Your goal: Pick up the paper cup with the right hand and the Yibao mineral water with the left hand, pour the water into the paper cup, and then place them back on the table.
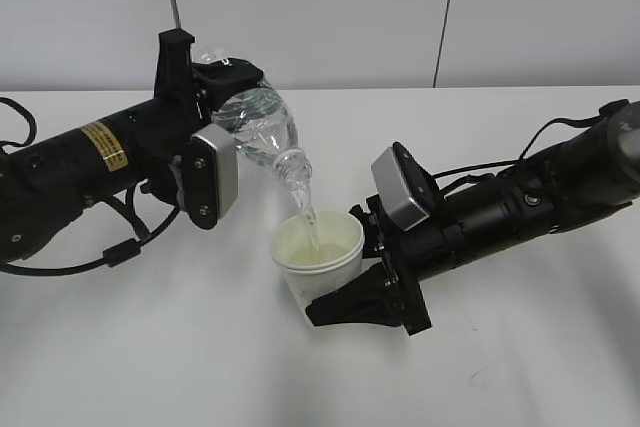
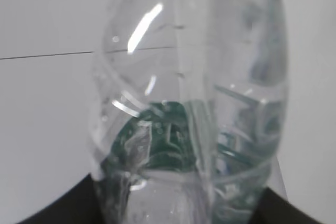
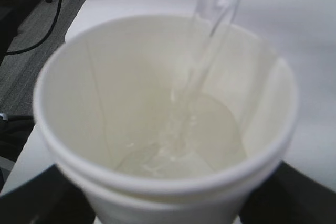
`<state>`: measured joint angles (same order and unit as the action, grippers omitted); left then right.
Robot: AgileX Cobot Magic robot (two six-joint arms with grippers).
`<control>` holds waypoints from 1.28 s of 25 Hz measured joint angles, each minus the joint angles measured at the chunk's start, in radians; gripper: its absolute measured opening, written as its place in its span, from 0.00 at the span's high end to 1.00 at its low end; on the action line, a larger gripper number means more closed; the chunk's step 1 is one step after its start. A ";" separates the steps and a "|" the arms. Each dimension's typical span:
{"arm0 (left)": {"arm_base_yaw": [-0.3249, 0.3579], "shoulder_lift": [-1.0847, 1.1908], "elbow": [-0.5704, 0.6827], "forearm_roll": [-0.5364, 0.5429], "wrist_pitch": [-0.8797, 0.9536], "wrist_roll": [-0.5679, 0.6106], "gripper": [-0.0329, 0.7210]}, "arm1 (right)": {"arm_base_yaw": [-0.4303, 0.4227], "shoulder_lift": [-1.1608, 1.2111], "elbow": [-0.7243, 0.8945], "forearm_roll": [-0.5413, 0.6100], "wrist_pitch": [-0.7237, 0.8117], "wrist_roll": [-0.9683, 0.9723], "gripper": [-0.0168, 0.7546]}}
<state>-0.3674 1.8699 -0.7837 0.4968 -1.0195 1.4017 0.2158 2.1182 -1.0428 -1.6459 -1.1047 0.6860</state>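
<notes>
My left gripper (image 1: pixel 225 97) is shut on the Yibao mineral water bottle (image 1: pixel 258 125) and holds it tilted, neck down to the right, above the table. A stream of water falls from its neck into the paper cup (image 1: pixel 320 252). My right gripper (image 1: pixel 345 282) is shut on the cup and holds it upright just under the neck. In the left wrist view the bottle (image 2: pixel 194 103) fills the frame, green label showing through it. In the right wrist view the cup (image 3: pixel 163 114) holds a little water, and the stream (image 3: pixel 202 56) enters from above.
The white table (image 1: pixel 200 347) spreads under both arms. The left arm's cables (image 1: pixel 110 247) lie at the left, the right arm's cables (image 1: pixel 555 132) at the right. A grey wall stands behind the table's far edge. Dark floor and a cable (image 3: pixel 37 19) show beyond the table's edge.
</notes>
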 joint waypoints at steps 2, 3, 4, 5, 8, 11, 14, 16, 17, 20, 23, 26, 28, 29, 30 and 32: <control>0.000 0.000 0.000 0.000 -0.005 0.000 0.53 | 0.000 0.000 0.000 -0.002 0.000 0.000 0.28; 0.000 0.000 0.000 0.000 -0.008 0.000 0.53 | 0.000 0.000 0.000 -0.002 0.000 0.000 0.28; 0.000 0.000 0.000 0.000 -0.012 0.000 0.53 | 0.000 0.000 0.000 -0.002 0.000 0.000 0.28; 0.000 0.000 0.000 0.000 -0.015 0.000 0.53 | 0.000 0.000 0.000 -0.002 0.000 0.000 0.28; 0.000 0.000 0.000 0.000 -0.023 0.001 0.53 | 0.000 0.000 0.000 -0.003 0.000 0.000 0.28; 0.000 0.000 0.000 0.000 -0.027 0.003 0.53 | 0.000 0.000 0.000 -0.003 0.000 0.000 0.28; 0.000 0.000 0.000 0.000 -0.028 0.003 0.53 | 0.000 0.000 0.000 -0.004 0.000 0.000 0.28; 0.000 0.000 0.000 -0.001 -0.028 0.003 0.53 | 0.000 0.000 0.000 -0.004 0.000 0.000 0.28; 0.000 0.000 0.000 -0.002 -0.028 0.003 0.53 | 0.000 0.000 0.000 -0.004 0.000 0.000 0.28; 0.000 0.004 0.000 -0.012 -0.028 -0.038 0.53 | 0.000 0.000 0.000 0.006 0.000 -0.015 0.28; 0.000 0.034 -0.003 -0.017 -0.032 -0.122 0.53 | 0.000 0.000 0.000 0.034 0.000 -0.048 0.28; -0.010 0.062 -0.003 -0.029 -0.030 -0.248 0.53 | 0.000 0.000 0.000 0.044 0.000 -0.078 0.28; -0.028 0.070 -0.003 -0.048 -0.028 -0.343 0.53 | 0.000 0.000 0.000 0.053 0.000 -0.085 0.28; -0.038 0.071 -0.002 -0.066 -0.027 -0.403 0.53 | 0.000 0.000 0.000 0.057 0.000 -0.087 0.28; -0.047 0.071 -0.002 -0.095 -0.027 -0.471 0.53 | 0.000 0.000 0.000 0.061 0.000 -0.089 0.28; -0.061 0.071 -0.002 -0.163 -0.027 -0.628 0.53 | 0.000 0.000 0.000 0.068 0.000 -0.092 0.28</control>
<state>-0.4280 1.9407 -0.7855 0.3335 -1.0465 0.7741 0.2158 2.1182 -1.0428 -1.5777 -1.1047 0.5944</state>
